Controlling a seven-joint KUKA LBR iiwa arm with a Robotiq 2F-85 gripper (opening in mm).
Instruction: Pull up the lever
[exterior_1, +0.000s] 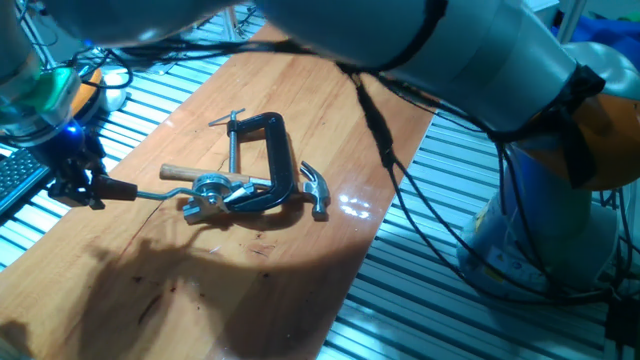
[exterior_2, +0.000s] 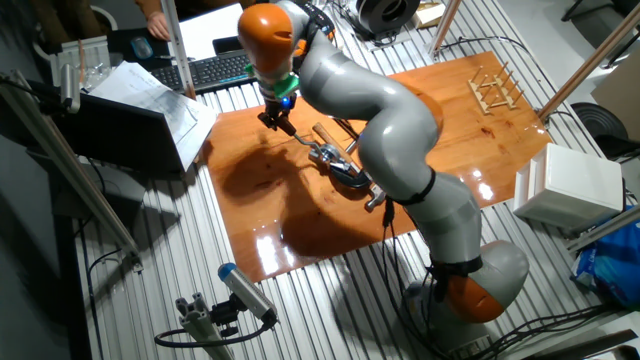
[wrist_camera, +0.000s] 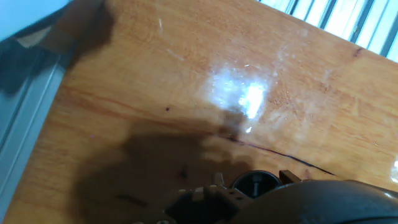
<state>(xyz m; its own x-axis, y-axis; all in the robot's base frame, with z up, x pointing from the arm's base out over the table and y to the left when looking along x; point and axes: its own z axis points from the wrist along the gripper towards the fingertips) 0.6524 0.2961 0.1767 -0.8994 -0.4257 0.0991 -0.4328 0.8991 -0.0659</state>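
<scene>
The lever (exterior_1: 150, 193) is a thin silver crank arm that runs from a small silver hub (exterior_1: 210, 186) leftward to a dark red-brown knob (exterior_1: 120, 188). It lies low over the wooden table. My gripper (exterior_1: 92, 188) is at the left end, its dark fingers closed around the knob. From the other fixed view, my gripper (exterior_2: 279, 122) hangs under the orange wrist, with the lever (exterior_2: 303, 140) leading to the hub beside it. The hand view shows glossy wood and dark hand parts at the bottom edge; the knob is not recognisable there.
A black C-clamp (exterior_1: 272, 155) grips the hub's base, its screw rod pointing to the back. A pale-handled hammer (exterior_1: 180, 172) lies under the clamp, its head (exterior_1: 316, 190) to the right. A keyboard (exterior_2: 215, 68), papers and a laptop lie beyond the table's far edge.
</scene>
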